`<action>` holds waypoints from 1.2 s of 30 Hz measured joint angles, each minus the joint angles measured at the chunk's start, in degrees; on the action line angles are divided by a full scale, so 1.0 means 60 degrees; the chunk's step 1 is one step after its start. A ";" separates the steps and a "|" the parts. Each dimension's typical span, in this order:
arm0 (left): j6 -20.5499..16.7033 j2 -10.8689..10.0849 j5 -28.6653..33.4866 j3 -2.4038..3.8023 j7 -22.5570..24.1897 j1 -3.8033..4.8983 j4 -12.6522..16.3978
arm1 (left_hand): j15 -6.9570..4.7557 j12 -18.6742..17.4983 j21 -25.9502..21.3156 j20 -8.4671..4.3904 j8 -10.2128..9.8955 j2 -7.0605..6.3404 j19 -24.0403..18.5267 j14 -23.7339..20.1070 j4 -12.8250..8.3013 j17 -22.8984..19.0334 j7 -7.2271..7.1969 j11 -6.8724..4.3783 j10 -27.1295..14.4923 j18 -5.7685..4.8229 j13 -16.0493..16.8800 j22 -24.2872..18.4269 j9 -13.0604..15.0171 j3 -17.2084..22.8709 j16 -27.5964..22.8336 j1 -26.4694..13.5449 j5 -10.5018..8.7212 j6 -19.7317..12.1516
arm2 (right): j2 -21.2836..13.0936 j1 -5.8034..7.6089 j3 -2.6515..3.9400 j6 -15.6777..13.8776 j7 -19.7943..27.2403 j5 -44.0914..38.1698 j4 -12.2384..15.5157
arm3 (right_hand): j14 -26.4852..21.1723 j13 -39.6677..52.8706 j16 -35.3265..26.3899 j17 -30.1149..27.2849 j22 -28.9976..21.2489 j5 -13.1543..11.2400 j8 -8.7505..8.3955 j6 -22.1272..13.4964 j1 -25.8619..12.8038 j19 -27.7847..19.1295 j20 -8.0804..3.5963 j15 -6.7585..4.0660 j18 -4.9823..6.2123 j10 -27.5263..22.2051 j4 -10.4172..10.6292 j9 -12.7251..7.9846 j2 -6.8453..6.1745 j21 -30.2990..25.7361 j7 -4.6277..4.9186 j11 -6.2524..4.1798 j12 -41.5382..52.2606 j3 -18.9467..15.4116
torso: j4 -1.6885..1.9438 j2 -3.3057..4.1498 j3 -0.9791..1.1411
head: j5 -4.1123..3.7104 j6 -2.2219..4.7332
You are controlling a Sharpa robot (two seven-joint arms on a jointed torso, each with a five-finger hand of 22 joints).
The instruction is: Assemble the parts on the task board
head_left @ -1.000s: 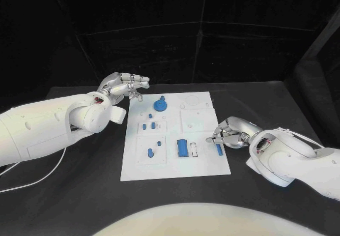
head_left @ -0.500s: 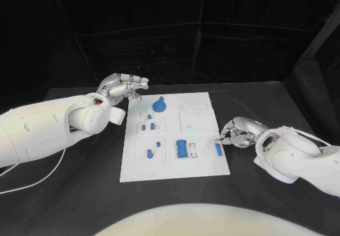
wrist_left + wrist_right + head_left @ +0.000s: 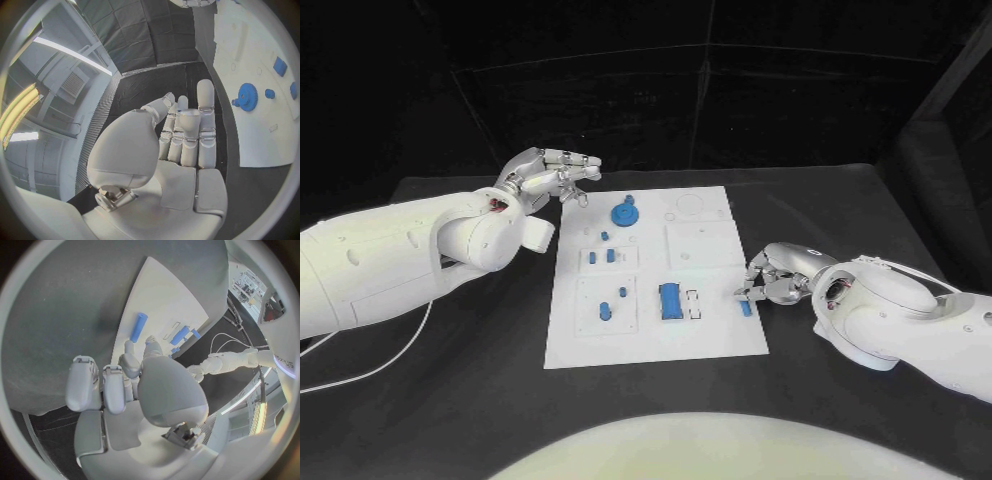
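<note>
The white task board lies mid-table with blue parts on it: a gear at its far end, several small pieces along its left side, a block near the middle. A blue cylinder lies loose by the board's right edge. My right hand hovers just right of the cylinder, fingers bent down, holding nothing. In the right wrist view the cylinder lies just beyond the fingertips. My left hand is raised off the board's far left corner, holding nothing. Its fingers lie side by side, one bent in, the gear beyond them.
The black table surrounds the board. A white cable trails across the table at the left. My bulky left forearm hangs over the table left of the board.
My right hand has come down a little toward the blue cylinder, which is still where it lay. The left hand has not moved.
</note>
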 measured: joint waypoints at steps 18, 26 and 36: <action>0.0026 -0.0016 0.0000 -0.0001 -0.0013 0.0000 -0.0007 | 0.0022 0.0000 0.0000 0.0000 0.0000 0.0000 0.0000 -0.0023 -0.0027 -0.0025 0.0000 0.0000 0.0000 -0.0001 0.0016 -0.0005 -0.0005 -0.0027 0.0000 0.0000 0.0000 0.0000 | 0.0248 -0.0020 0.0018 0.0752 -0.0066 -0.0351 -0.0190 | 0.0000 -0.0060 -0.0039 -0.0001 -0.0162 -0.0353 -0.0049 0.0085 0.0445 -0.0087 0.0017 0.0001 0.0000 -0.0088 -0.0278 0.0070 -0.0115 -0.0122 -0.0013 0.0014 -0.0085 -0.0118 | -0.0004 -0.0004 -0.0003 | -0.0007 -0.0026; 0.0055 -0.0029 0.0000 -0.0002 -0.0032 0.0000 -0.0002 | 0.0034 0.0000 0.0000 0.0000 0.0000 0.0000 0.0000 -0.0034 -0.0027 -0.0029 0.0000 0.0000 0.0000 0.0000 0.0020 -0.0007 -0.0009 -0.0027 0.0000 0.0000 0.0000 0.0000 | 0.0412 -0.0022 0.0033 0.0963 -0.0067 -0.0739 -0.0175 | -0.0001 -0.0096 -0.0092 -0.0001 -0.0219 -0.0553 -0.0079 0.0052 0.0958 -0.0119 0.0050 0.0001 0.0001 -0.0152 -0.0609 0.0084 -0.0118 -0.0178 0.0028 0.0011 -0.0148 -0.0065 | -0.0004 -0.0001 0.0000 | 0.0005 -0.0041; 0.0086 -0.0047 0.0000 -0.0002 -0.0055 0.0000 0.0006 | 0.0034 0.0000 0.0000 0.0000 0.0000 0.0000 0.0000 -0.0034 -0.0027 -0.0029 0.0000 0.0000 0.0000 0.0000 0.0019 -0.0006 -0.0009 -0.0027 0.0000 0.0000 0.0000 0.0000 | 0.0537 -0.0030 0.0041 0.1187 -0.0067 -0.1478 -0.0133 | -0.0002 -0.0155 -0.0134 -0.0001 -0.0270 -0.0083 -0.0233 0.0078 0.1573 -0.0152 0.0016 0.0006 0.0001 -0.0258 -0.1034 0.0081 -0.0007 -0.0216 0.0056 -0.0019 -0.0310 0.0137 | -0.0004 -0.0001 -0.0004 | -0.0020 -0.0053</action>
